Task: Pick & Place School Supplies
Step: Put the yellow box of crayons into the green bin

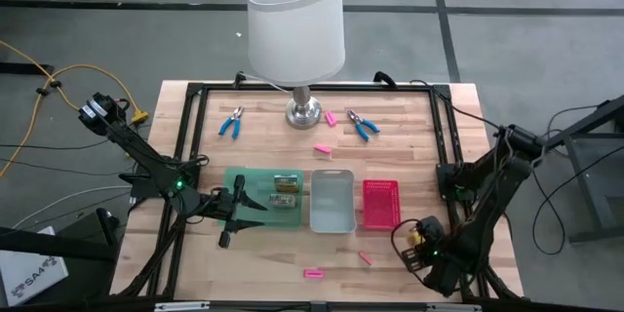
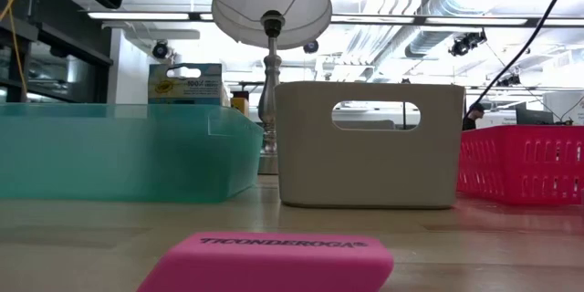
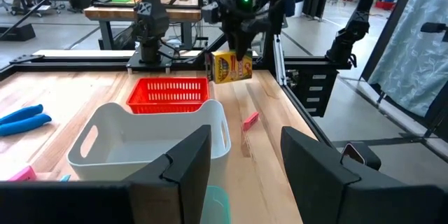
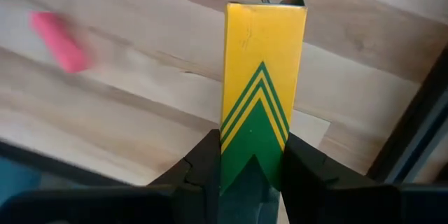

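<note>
My right gripper [image 1: 421,238] hangs near the table's front right corner, shut on a yellow-green pack [image 4: 262,91] that stands upright between its fingers. From the left wrist view the same pack [image 3: 231,67] shows lifted above the wood. My left gripper [image 1: 251,205] is open over the left part of the green tray [image 1: 255,177], which holds two more packs [image 1: 285,182]. Two blue-handled pliers [image 1: 231,124] [image 1: 363,126] lie beside the lamp base. Pink erasers lie loose on the table: two [image 1: 322,149] behind the trays, one [image 1: 365,257] and another [image 1: 312,274] at the front.
A grey tray [image 1: 331,216] and a pink tray [image 1: 381,216] stand in a row to the right of the green one. The white-shaded lamp [image 1: 295,19] stands at the back middle. A black frame borders the table.
</note>
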You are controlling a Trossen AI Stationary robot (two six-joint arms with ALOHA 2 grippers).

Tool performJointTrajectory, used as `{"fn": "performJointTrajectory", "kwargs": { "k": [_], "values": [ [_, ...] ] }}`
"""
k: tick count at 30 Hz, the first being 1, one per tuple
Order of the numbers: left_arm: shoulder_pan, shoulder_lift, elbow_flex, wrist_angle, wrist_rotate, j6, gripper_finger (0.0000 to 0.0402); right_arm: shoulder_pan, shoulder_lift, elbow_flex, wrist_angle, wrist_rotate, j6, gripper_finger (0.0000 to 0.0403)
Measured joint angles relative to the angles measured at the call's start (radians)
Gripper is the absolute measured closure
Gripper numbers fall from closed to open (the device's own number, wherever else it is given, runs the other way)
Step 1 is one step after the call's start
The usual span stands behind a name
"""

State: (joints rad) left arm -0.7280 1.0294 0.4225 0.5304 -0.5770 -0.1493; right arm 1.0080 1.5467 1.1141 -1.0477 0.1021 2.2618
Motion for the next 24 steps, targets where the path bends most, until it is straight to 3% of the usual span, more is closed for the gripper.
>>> {"fn": "performJointTrajectory", "kwargs": {
  "k": [8, 20, 24],
  "values": [
    [0.0, 0.0, 0.0, 0.0, 0.0, 0.0, 0.0232, 0.0, -0.081, 0.0, -0.018, 0.089, -0.104, 0.0303],
    [0.0, 0.0, 0.0, 0.001, 0.0, -0.012, 0.0232, 0.0, -0.179, 0.001, 0.032, 0.108, -0.249, 0.0303],
    [0.0, 0.0, 0.0, 0.001, 0.0, -0.013, 0.0232, 0.0, -0.203, 0.001, 0.046, 0.164, -0.307, 0.0303]
  ]
}}
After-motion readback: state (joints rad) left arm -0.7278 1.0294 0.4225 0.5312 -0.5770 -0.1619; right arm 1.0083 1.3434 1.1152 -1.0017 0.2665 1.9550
